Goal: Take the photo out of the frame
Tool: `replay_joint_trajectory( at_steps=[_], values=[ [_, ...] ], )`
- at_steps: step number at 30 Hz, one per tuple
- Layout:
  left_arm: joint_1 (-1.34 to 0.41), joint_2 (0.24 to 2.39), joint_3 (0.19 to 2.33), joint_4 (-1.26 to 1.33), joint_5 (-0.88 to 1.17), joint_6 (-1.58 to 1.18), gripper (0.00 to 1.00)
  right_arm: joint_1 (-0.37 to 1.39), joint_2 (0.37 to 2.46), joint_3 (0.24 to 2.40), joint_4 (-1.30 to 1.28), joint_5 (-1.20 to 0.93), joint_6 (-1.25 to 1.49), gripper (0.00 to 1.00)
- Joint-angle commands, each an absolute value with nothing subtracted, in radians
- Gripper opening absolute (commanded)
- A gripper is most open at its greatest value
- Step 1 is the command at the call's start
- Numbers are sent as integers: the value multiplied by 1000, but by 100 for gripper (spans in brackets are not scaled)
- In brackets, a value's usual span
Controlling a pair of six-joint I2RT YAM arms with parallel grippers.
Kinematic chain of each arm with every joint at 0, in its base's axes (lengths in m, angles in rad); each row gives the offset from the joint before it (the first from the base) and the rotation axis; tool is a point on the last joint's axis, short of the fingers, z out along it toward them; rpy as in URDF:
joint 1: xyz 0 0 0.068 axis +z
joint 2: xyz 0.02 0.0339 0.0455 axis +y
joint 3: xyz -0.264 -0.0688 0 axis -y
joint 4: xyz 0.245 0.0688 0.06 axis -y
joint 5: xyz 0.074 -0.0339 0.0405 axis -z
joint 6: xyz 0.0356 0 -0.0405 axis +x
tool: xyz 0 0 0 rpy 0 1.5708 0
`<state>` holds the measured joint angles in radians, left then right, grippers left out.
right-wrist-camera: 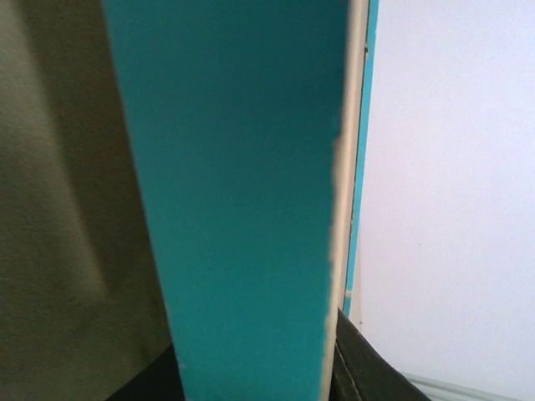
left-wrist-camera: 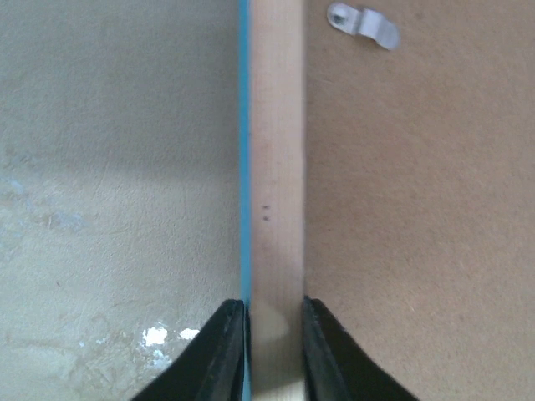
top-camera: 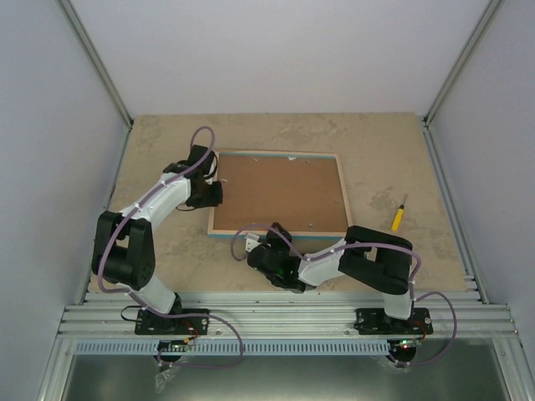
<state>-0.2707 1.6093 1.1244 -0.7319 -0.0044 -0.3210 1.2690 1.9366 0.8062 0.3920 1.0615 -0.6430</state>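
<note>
Fibreboard faces up: the frame [top-camera: 280, 188] is held back-side up off the tabletop [top-camera: 376, 159], so the photo is hidden, presumably still under that brown board. The left gripper [left-wrist-camera: 274, 313] is narrowed onto the frame's left side, its fingers pinching the light wood rim. The right gripper [right-wrist-camera: 259, 342] has the turquoise near side of the frame filling the gap between its fingers and looks clamped on it. That view is close and blurred, but this side is off the tabletop too.

The main risk is twisting. Two hard grips on adjoining sides of the frame, moved out of step, could rack the thin rim or let it slip from one pinch. A metal clip [left-wrist-camera: 364, 25] sits over the board just inside the frame's left rim, but its tab is turned away from the rim, so it does not fasten the back there. If clips are loose, tipping could spill board and photo together. A yellow screwdriver [top-camera: 399, 215] lies off the frame's right side.
</note>
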Motion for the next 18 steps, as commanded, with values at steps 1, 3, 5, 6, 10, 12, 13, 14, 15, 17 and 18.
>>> replay_joint_trajectory(
  at_steps=[1,3,5,6,10,12,13,14,15,17,18],
  values=[
    [-214,1536,1110,-684,68,-338,27,1258,1851,808,408,1075,-591,1],
    [-185,1514,1102,-668,99,-345,33,1258,1820,808,390,1075,-594,1],
    [-162,1488,1095,-655,118,-352,43,1258,1776,811,379,1072,-605,0],
    [-149,1474,1094,-649,121,-355,47,1259,1758,812,373,1069,-610,1],
    [-84,1385,1064,-597,159,-381,65,1258,1679,825,343,1036,-614,1],
    [-41,1324,1042,-560,168,-403,73,1253,1644,837,314,1013,-601,1],
    [-19,1291,1029,-538,167,-417,77,1249,1626,848,286,995,-574,1],
    [-6,1256,1014,-514,166,-434,81,1242,1611,860,257,966,-554,0],
    [31,1222,994,-485,167,-451,86,1235,1596,870,237,952,-537,1],
    [77,1151,953,-429,181,-486,91,1225,1569,878,234,935,-523,1],
    [98,1112,934,-407,193,-500,93,1219,1551,881,234,922,-517,1]
  ],
)
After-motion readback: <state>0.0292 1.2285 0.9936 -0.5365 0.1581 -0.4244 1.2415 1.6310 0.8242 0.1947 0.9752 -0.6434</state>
